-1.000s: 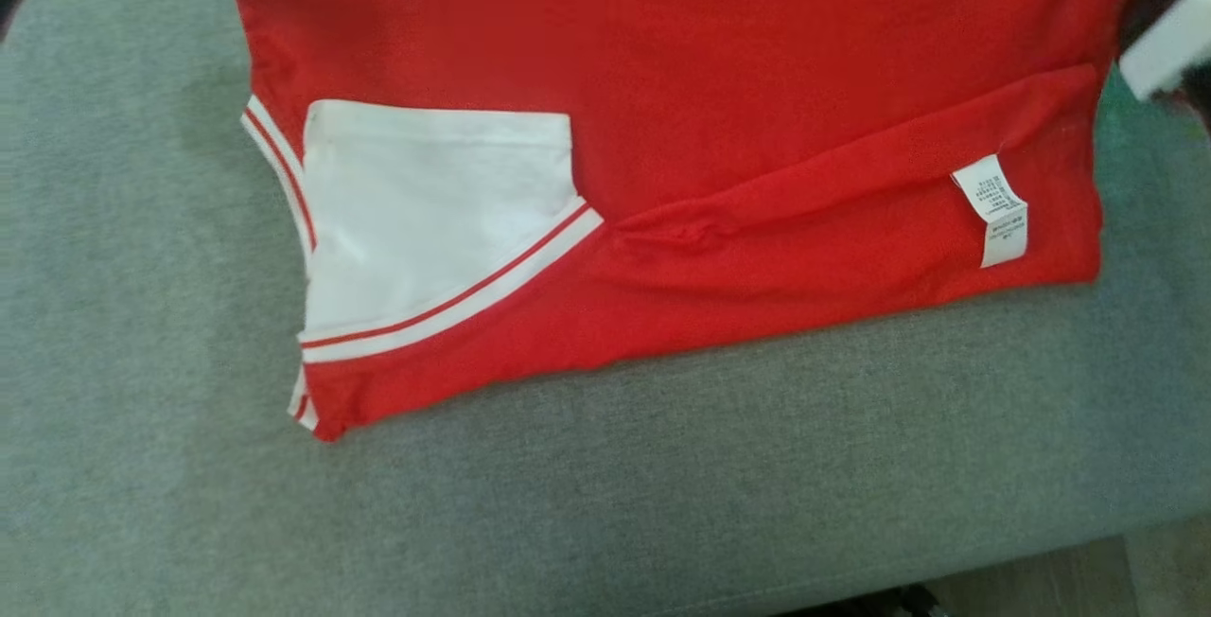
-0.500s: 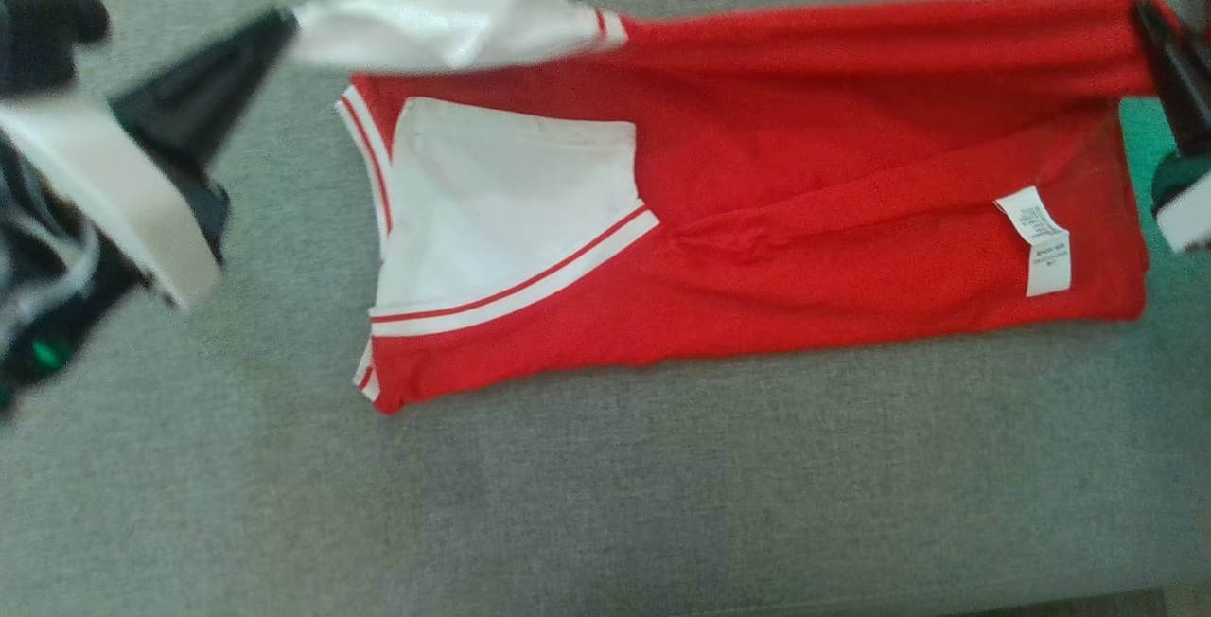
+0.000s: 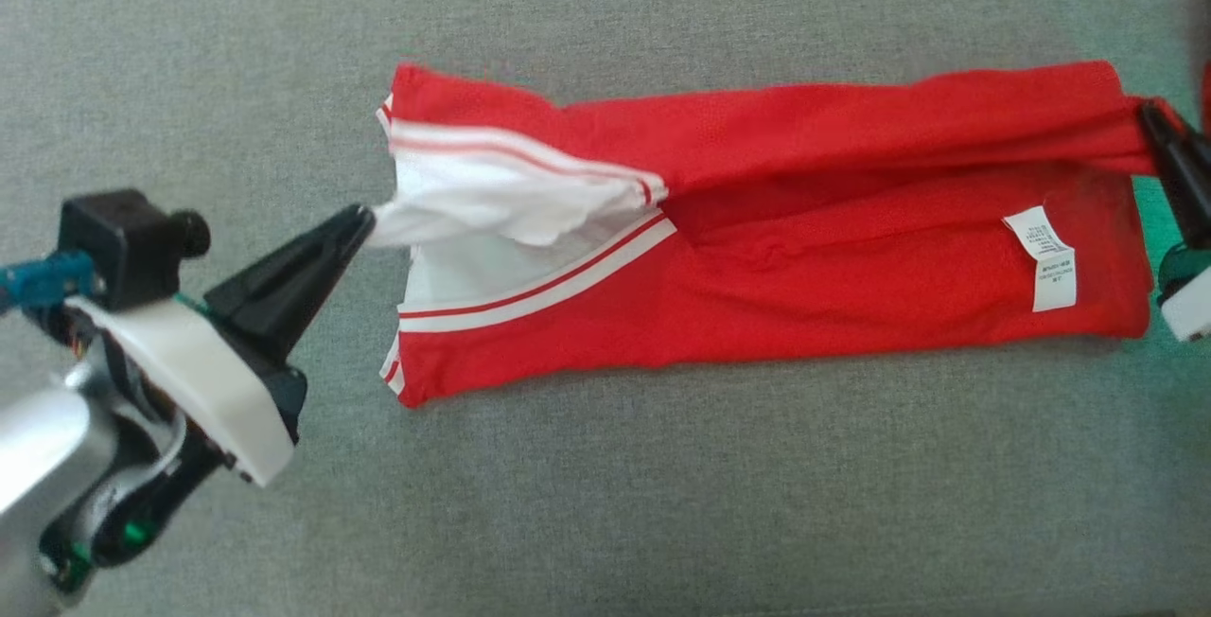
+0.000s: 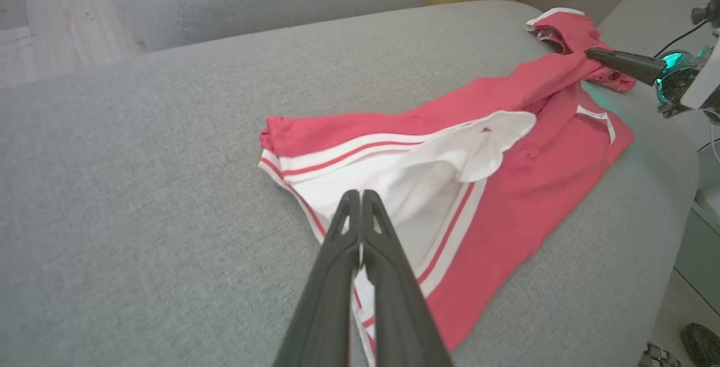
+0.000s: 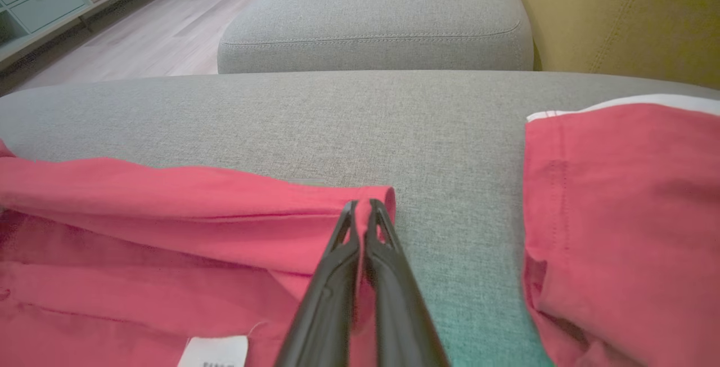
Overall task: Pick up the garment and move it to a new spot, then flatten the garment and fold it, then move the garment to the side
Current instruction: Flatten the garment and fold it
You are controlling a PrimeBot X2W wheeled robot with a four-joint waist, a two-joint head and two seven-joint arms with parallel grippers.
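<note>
The garment (image 3: pixel 804 314) is matt, finely knit cloth, the sofa (image 3: pixel 662 503) coarse, rough woven fabric, and the left tool (image 3: pixel 364 218) smooth matt black plastic.

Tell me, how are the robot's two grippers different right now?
The left gripper pinches white cloth at the garment's striped end; the right gripper pinches red cloth at the end with the label. The left gripper reaches in from the garment's left side, the right gripper from its right. Both are shut on the garment.
</note>
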